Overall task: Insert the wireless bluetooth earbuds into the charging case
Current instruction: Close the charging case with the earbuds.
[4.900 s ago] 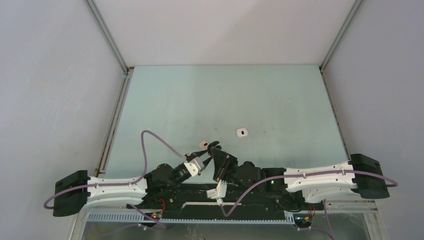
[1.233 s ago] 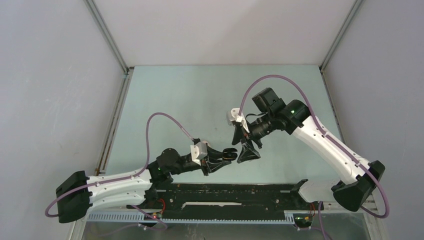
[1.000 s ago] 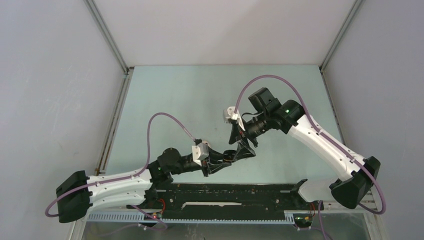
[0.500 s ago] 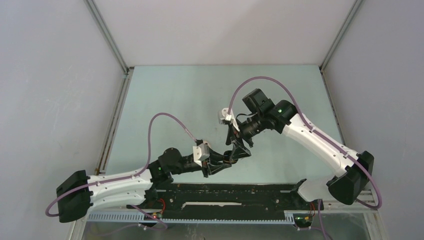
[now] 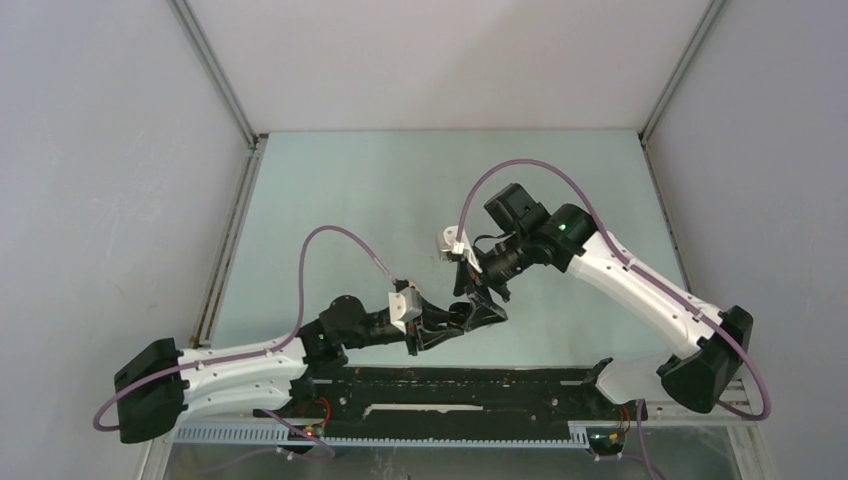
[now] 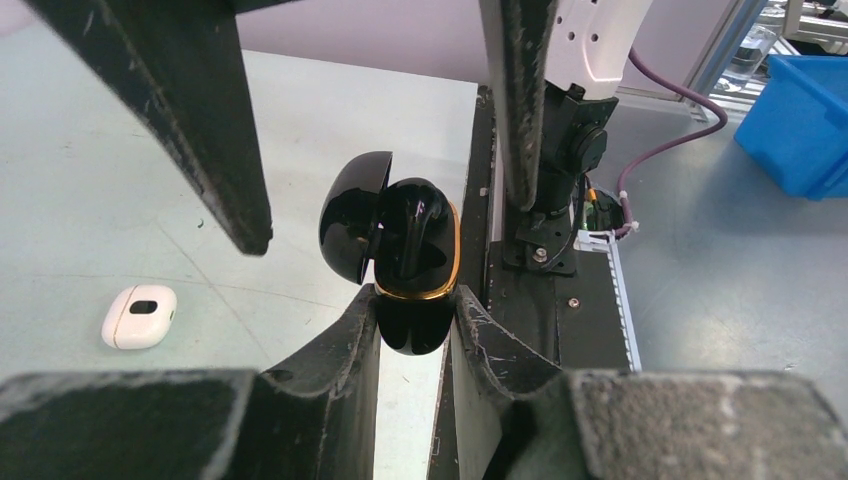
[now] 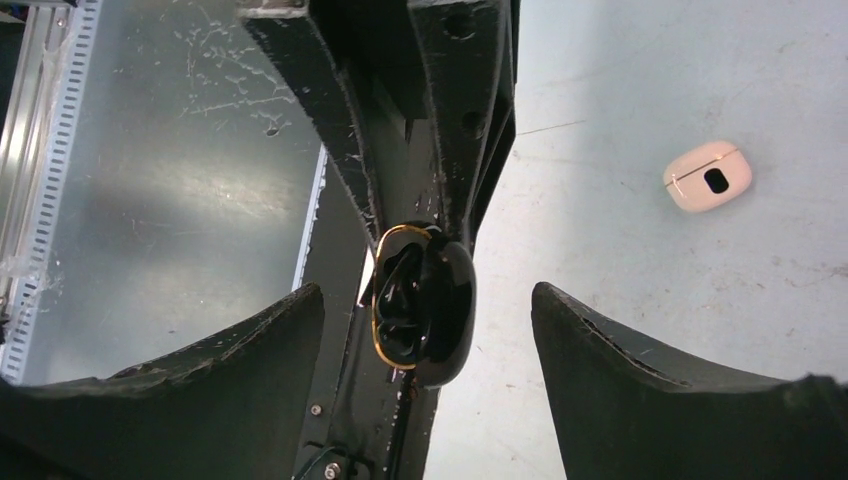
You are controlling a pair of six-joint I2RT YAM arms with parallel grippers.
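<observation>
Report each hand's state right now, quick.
Left hand: closed on the black charging case, its lid open.
Right hand: open, straddling that case without touching it, holding nothing.

You get bright, even, diffuse light overhead, with only faint soft shadows on the table (image 5: 400, 200) beside the black case (image 6: 410, 265). Both wrist views show the case sharp, with small white highlights on its gloss. Nearer than it, the left gripper's fingers (image 6: 330, 400) and right gripper's fingers (image 7: 640, 370) blur darkly. Left of it, a metal sheet (image 7: 150, 150) shows streaky glare.
</observation>
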